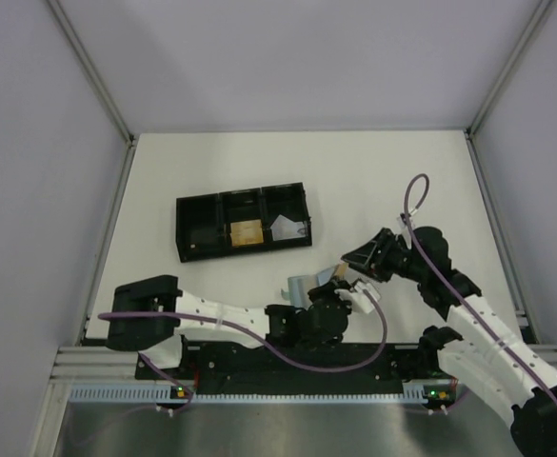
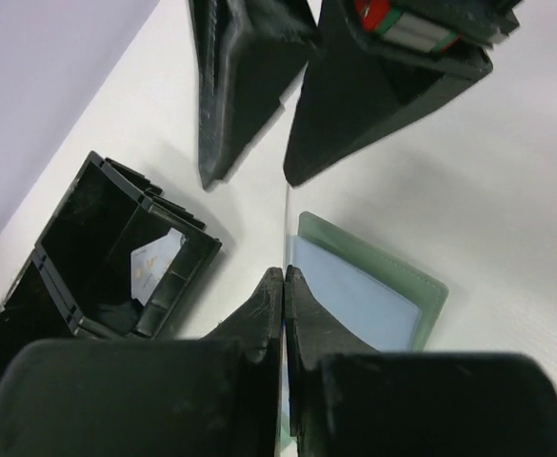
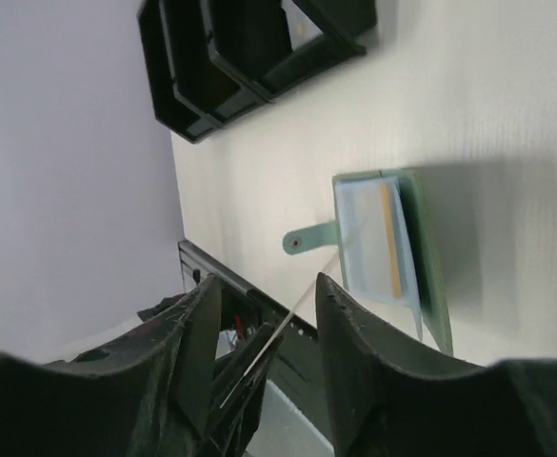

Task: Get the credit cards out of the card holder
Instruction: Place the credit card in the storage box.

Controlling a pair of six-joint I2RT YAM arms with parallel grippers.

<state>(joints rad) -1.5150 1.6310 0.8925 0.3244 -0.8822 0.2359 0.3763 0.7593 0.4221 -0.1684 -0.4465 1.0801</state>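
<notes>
top view: a tan card [image 1: 247, 233] and a silvery card [image 1: 288, 227] already lie in the black tray [image 1: 197, 233]. the card holder [image 1: 300, 286] sits near the bases.
left wrist: the left gripper [image 2: 285, 281] is pinched shut on a thin, glossy card from the matte green holder.
right wrist: the right gripper [image 3: 268, 281] gapes empty. an orange-edged card [image 3: 389, 238] remains sleeved.

Presenting as a robotics laboratory test cell: being enclosed by plain pale grey wall panels [image 1: 259, 57] on silver aluminium corner struts [image 1: 92, 71], with a bare white tabletop [image 1: 354, 171], an extruded aluminium base rail [image 1: 78, 362] and purple cables [image 1: 407, 200] feeding white-and-black robot arms [image 1: 211, 314].
</notes>
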